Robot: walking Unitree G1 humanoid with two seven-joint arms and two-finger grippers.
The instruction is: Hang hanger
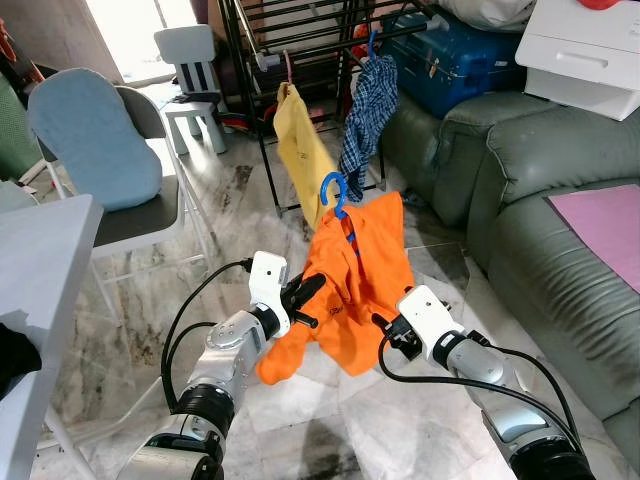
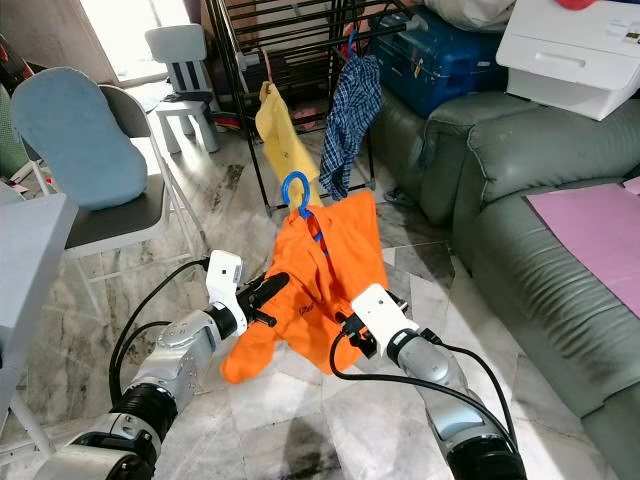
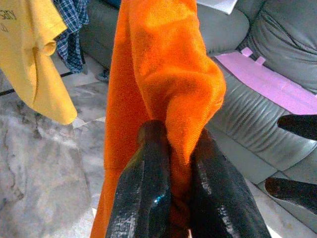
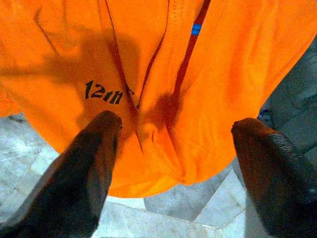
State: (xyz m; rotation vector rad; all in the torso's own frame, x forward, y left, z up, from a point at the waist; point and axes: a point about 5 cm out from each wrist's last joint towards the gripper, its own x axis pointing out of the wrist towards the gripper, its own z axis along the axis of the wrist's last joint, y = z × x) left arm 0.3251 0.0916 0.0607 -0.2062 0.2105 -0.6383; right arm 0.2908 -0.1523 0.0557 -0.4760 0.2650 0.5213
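Where black print runs across the soft orange cotton T-shirt (image 4: 163, 74), only "12th" can be read (the letters after it sink into a fold). The shirt is draped on a bright blue plastic hanger (image 1: 335, 195), whose rounded hook stands up above the collar; a short strip of blue also shows inside the neckline in the right wrist view. Shirt and hanger hang in the air between the two arms, in front of and below the black metal clothes rack (image 1: 300, 40).

The left claw (image 3: 181, 186) has its two glossy black fingers pinched tight on a thick fold of the orange cloth, at the side of the shirt away from the sofa. The right claw (image 4: 176, 153) is spread wide, its matte black fingers (image 4: 91, 158) either side of the shirt's lower hem; whether they touch the cloth I cannot tell.

On the rack hang a limp yellow T-shirt (image 1: 300, 150) on a pink hook and a blue-and-white checked shirt (image 1: 368, 110) on a blue hook, both behind the orange shirt. To the sofa side of the rack sits a grey-green padded leather sofa (image 1: 520, 170), with a flat pink mat (image 1: 605, 225) on its seat and a hard blue suitcase (image 1: 455, 60) on top. The floor (image 1: 230, 200) is veined grey marble tile.
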